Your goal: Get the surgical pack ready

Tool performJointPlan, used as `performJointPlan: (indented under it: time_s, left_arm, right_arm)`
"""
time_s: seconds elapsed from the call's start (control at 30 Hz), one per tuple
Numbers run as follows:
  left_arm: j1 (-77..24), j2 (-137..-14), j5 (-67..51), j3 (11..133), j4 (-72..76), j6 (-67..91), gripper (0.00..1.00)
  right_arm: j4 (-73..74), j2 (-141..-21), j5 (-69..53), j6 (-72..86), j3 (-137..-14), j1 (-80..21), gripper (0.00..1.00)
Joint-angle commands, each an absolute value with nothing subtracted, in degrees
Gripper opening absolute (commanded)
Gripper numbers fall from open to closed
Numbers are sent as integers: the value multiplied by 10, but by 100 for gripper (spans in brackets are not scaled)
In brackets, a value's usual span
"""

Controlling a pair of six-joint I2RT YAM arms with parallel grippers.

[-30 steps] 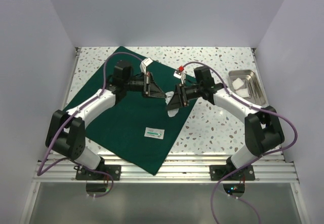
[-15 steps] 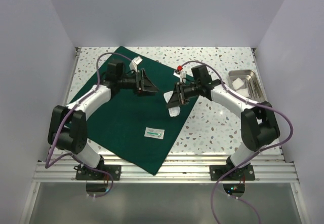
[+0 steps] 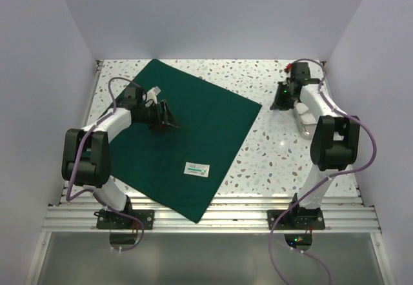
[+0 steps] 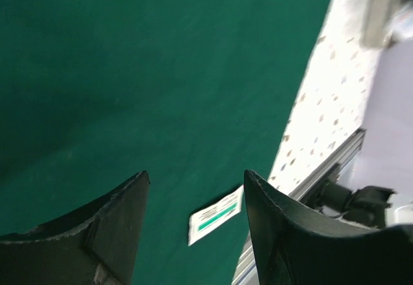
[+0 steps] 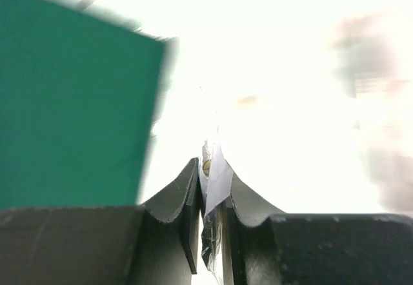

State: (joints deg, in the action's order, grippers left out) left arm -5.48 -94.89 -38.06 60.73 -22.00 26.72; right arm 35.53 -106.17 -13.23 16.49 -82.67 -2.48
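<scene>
Top external view: a dark green surgical drape [image 3: 193, 130] lies spread flat as a broad sheet on a speckled table [image 3: 277, 156]. It is turned like a diamond, with one corner reaching the near edge. A small white labelled packet [image 3: 197, 169] lies on its near half.

The left gripper [image 3: 166, 116] hovers over the drape's left portion. In the left wrist view its jaws stand wide apart with nothing between them. Green cloth fills the gap, and the packet shows just beneath.

The right gripper [image 3: 281, 97] is at the far right, off the drape, past its right corner and beside a steel tray [image 3: 301, 114]. In the right wrist view its jaws are pinched narrowly on a thin white wrapper [image 5: 216, 169], with the drape's corner to their left.
</scene>
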Motion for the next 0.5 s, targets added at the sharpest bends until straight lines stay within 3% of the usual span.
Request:
performJointPlan:
  time_s: [0.0,0.2,0.47]
  left_arm:
    - [-57,-961,-363,571,-213,229,64]
    - [-57,-963,-414,541,-175,261,63]
    - [-57,-968,-418,549,-181,254,63]
  right_arm:
    - [424,-1065,97,108,-897,32,15]
    - [411,-1109,208,32,-925,71,20]
    - [426,-1168,147,3,-937,133,22]
